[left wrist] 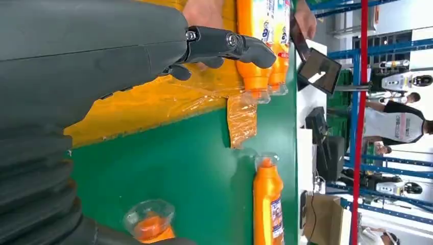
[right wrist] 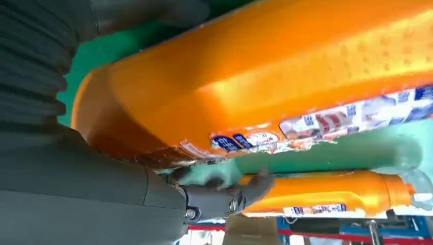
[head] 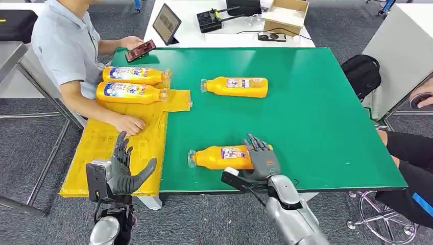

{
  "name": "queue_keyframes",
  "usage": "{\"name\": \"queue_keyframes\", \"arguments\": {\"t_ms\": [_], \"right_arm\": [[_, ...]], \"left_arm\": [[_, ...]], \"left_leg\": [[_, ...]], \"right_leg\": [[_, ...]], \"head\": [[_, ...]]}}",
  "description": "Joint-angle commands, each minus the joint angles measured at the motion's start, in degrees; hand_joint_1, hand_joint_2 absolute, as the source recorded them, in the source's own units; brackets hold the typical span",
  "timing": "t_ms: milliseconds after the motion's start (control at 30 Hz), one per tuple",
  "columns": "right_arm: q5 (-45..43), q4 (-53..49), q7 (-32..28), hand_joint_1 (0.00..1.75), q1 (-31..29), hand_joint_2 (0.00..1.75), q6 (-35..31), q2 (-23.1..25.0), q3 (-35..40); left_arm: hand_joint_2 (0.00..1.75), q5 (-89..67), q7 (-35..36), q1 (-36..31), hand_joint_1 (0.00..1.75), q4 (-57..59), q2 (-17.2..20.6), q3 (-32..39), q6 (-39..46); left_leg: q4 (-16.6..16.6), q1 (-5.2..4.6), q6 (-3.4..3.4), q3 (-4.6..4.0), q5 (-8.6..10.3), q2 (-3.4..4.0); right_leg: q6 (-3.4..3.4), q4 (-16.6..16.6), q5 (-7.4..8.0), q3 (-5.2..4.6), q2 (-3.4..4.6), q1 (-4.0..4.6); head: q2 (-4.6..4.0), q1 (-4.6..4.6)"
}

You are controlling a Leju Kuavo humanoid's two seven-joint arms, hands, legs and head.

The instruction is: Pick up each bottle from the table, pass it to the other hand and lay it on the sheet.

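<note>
Near bottle (head: 224, 157): lying on its side near the front edge of the green table (head: 316, 117), clear cap toward the yellow sheet (head: 107, 153), base under the right hand
Right hand (head: 261, 157): draped over the base end of that bottle, fingers resting on the orange body; the right wrist view has the bottle pressed close against the palm, but whether the grip is fully closed I cannot tell
Left hand (head: 122, 171): hovering over the sheet's near corner, fingers spread, holding nothing, ready to receive
Far bottle (head: 236, 87): alone on the green farther back, also on its side, cap toward the sheet
Bottles on sheet (head: 134, 84): two already laid side by side at the far end, a person's hand (head: 130, 124) resting on the sheet just below them
Look: bright orange plastic, flattish body, blue-white-red label mid-body, narrow neck with a clear cap
Handling, by my read: smooth and glossy, so likely slippery; stiff enough not to crush; probably filled, so some weight
Where to grip: around the broad body near the base, leaving the neck end free for the left hand to take over
</note>
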Motion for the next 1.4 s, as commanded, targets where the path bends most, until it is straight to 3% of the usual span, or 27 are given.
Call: {"name": "queue_keyframes", "arguments": {"t_ms": [33, 433, 500, 567, 633, 767, 867, 967, 1167, 1300, 1400], "right_arm": [[-1.04, 7.19, 0.08, 1.75, -0.92, 1.75, 1.69, -1.4, 0.93], [-2.06, 10.56, 2.32, 1.75, -2.57, 1.75, 4.56, -2.61, -0.2], [-5.68, 11.05, -1.66, 1.75, -2.19, 1.75, 4.61, -2.14, -1.66], [-15.0, 9.31, -10.87, 1.75, -0.49, 1.75, 5.37, -0.94, -5.09], [-15.18, 9.09, -10.99, 1.75, -0.28, 1.75, 5.51, -0.98, -4.86], [-24.34, 1.53, -17.14, 1.75, 2.79, 1.75, 1.69, 1.5, -8.13], [-28.06, -3.4, -18.94, 1.75, 4.76, 1.75, 0.19, 2.71, -9.53], [-35.61, -10.69, -26.44, 1.75, 7.26, 1.75, -5.4, 5.21, -12.81], [-38.73, -12.56, -27.78, 1.75, 7.64, 1.75, -5.99, 6.01, -13.93], [-46.36, -17.06, -33.77, 1.75, 9.21, 1.75, -7.83, 7.85, -16.62], [-49.14, -20.82, -35.08, 1.75, 10.75, 1.75, -6.72, 8.25, -15.36]], "left_arm": [[1.75, -0.12, 0.36, -1.7, 0.0, 2.56, 1.75, 0.47, -0.4], [1.75, -0.2, 1.02, -1.79, 0.0, 1.99, 2.55, 1.2, -1.84], [1.75, -0.05, 0.83, -1.94, 0.0, 2.34, 2.64, 1.03, -2.15], [1.75, 1.5, -1.39, -2.41, 0.0, 3.11, 2.44, 0.84, -1.84], [1.75, 1.57, -1.51, -2.52, 0.0, 3.3, 2.5, 0.72, -1.76], [1.75, 5.79, -3.87, -1.78, 0.0, 2.24, 1.02, 0.43, -0.73], [1.75, 8.8, -3.46, -0.65, 0.0, 1.95, 0.2, -1.23, -1.41], [1.75, 11.42, -6.07, 0.96, 0.0, 1.09, 0.44, -5.72, -3.56], [1.75, 12.38, -6.1, 1.43, 0.0, 0.88, 0.34, -7.23, -4.42], [1.75, 13.95, -8.18, 3.77, 0.0, 0.64, 1.54, -13.08, -9.21], [1.75, 15.79, -8.15, 4.63, 0.0, 1.52, 4.01, -19.22, -13.07]], "left_leg": [[-0.13, 0.0, 0.08, 0.19, 0.03, -0.13], [-0.1, 0.0, 0.08, 0.23, 0.03, -0.14], [-0.12, 0.0, 0.09, 0.23, 0.05, -0.16], [-0.16, 0.01, 0.1, 0.32, 0.08, -0.21], [-0.13, 0.02, 0.1, 0.45, 0.05, -0.3], [-0.11, 0.04, 0.08, 0.58, -0.12, -0.07], [-0.07, 0.02, 0.07, 0.62, -0.13, -0.04], [-0.05, 0.0, 0.09, 0.52, -0.14, -0.06], [-0.03, -0.03, 0.13, -0.07, -0.12, -0.02], [-0.04, -0.07, 0.12, -0.07, -0.15, -0.05], [-0.04, -0.09, 0.1, -0.17, -0.16, -0.04]], "right_leg": [[-0.16, -0.14, -0.01, 0.25, -0.21, 0.04], [-0.12, -0.12, -0.02, 0.33, -0.2, 0.04], [-0.14, -0.15, 0.01, 0.35, -0.22, 0.04], [-0.17, -0.21, 0.01, 0.41, -0.29, 0.06], [-0.17, -0.2, -0.04, 0.27, -0.37, 0.07], [-0.09, -0.22, -0.06, 0.05, -0.1, 0.08], [-0.12, -0.13, -0.04, 0.65, -0.06, 0.06], [-0.12, -0.09, -0.08, 0.55, -0.07, 0.05], [-0.06, -0.04, -0.07, 0.04, 0.0, 0.03], [-0.11, -0.03, -0.12, 0.05, -0.05, -0.03], [-0.09, -0.02, -0.13, -0.06, -0.04, -0.05]], "head": [[0.0, 0.0], [0.0, 0.0], [0.0, 0.0], [0.0, 0.0], [0.0, 0.0], [0.0, 0.04], [0.0, 0.02], [0.0, 0.0], [0.0, 0.0], [0.0, -0.02], [0.0, -0.02]]}}
